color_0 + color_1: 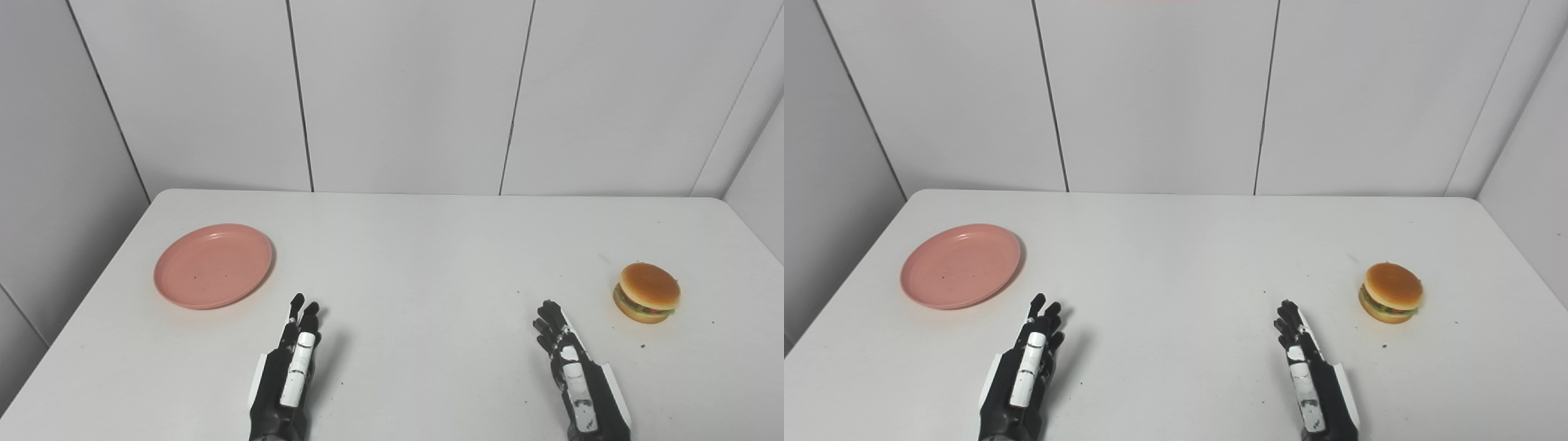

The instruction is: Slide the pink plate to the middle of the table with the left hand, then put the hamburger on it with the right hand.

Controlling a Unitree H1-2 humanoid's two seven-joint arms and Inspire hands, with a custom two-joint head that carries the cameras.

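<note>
Both hands low at near edge of white table (404,257), palms edge-on. L hand (291,367) empty, fingers straight and loosely spread, pointing away. R hand (572,367) same: empty, fingers extended, nothing gripped. Pink plate (213,265) flat on table at far L, near L hand's fingertips but not touching. Hamburger (647,292) upright at far R, just beyond and right of R hand, apart from it.

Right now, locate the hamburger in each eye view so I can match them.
Left eye view: hamburger at far right, on the table.
Right eye view: hamburger right of centre, farther from the picture's edge.
Shared landmark: the right hand, just left of it and nearer the camera.
</note>
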